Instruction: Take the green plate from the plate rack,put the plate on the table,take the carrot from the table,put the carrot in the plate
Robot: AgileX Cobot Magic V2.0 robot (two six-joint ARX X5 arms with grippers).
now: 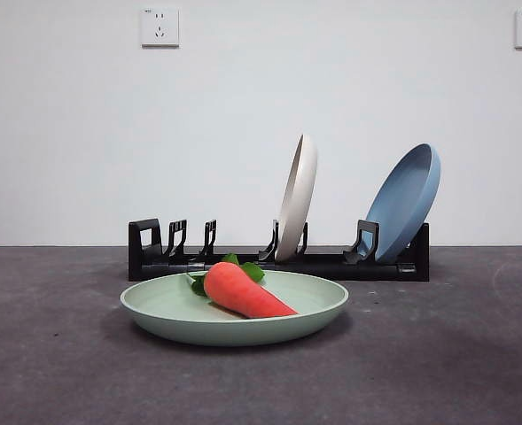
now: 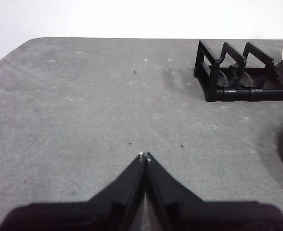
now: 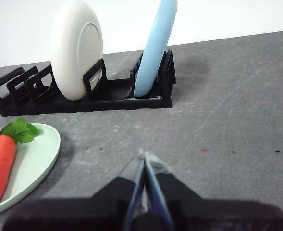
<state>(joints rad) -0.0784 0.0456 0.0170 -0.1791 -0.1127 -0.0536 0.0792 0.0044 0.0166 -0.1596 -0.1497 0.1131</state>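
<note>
One carrot [image 1: 243, 290] lies in the green plate [image 1: 167, 312], frame centre; bare table [image 1: 455, 354] on both sides; two plates stand in the plate rack [image 1: 331, 264]; left gripper [image 2: 144, 156] and right gripper [image 3: 143, 155] jaws pressed together, empty.

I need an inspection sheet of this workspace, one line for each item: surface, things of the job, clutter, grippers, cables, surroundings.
Surface: dark grey table, mottled, with small specks.
Job's things: green plate lies flat on the table in front of the plate rack; carrot lies in the plate, leaves toward the rack.
Clutter: cream-white plate and blue plate stand in the rack; the slots at one end are empty.
Grippers: left gripper shut, holding nothing, over bare table beside the rack's empty end; right gripper shut, holding nothing, near the green plate.
Cables: nothing seen.
Surroundings: white wall with two sockets.
</note>
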